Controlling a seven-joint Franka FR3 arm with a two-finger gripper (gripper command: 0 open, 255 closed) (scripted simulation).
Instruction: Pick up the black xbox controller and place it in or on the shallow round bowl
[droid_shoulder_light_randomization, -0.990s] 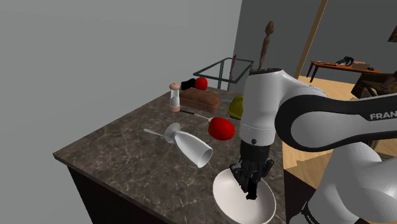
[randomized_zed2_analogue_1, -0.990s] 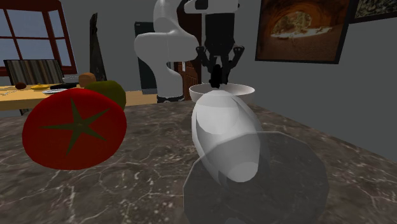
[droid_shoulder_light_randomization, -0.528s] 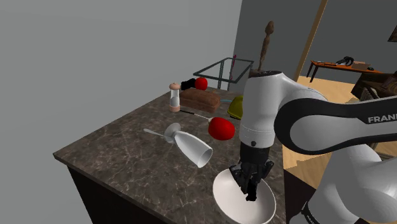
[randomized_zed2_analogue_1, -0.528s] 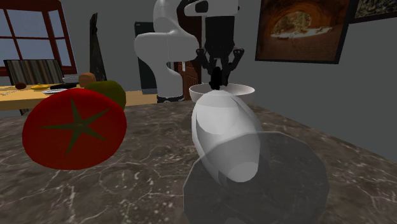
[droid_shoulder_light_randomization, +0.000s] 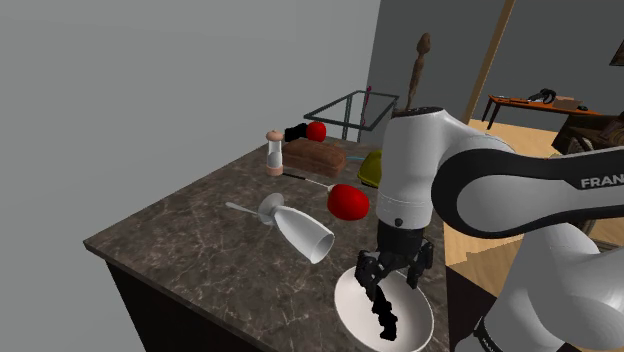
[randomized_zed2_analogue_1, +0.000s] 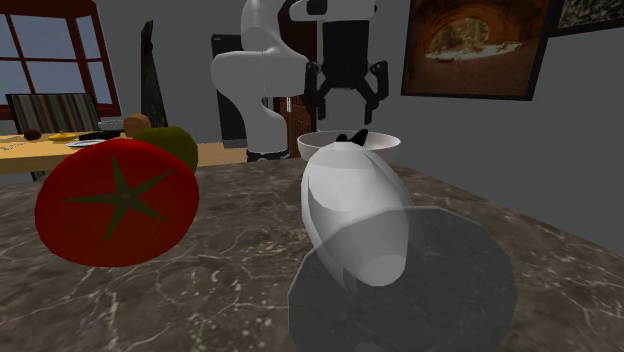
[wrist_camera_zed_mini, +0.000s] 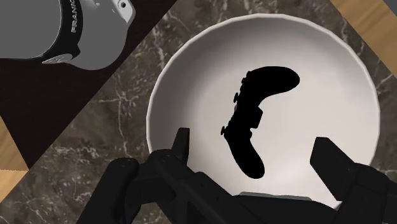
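Marble counter (droid_shoulder_light_randomization: 200, 235) bears white bowl (droid_shoulder_light_randomization: 349, 300) holding black controller (wrist_camera_zed_mini: 254, 121), tool (droid_shoulder_light_randomization: 392, 268) spread above; tipped glass (droid_shoulder_light_randomization: 302, 233) and tomato (droid_shoulder_light_randomization: 348, 202) near.

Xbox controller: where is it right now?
The black controller is inside the white bowl, low and right of centre in the shoulder view, past the tipped wine glass, directly below the open gripper, which does not touch it.

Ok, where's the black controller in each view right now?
Shoulder view: the controller lies in the white bowl, lower right, under the gripper.
Second exterior view: its black tip peeks over the bowl's rim, upper middle, behind the glass.
Wrist view: in the bowl's middle, ahead of the gripper.
Shared landmark: the white bowl.
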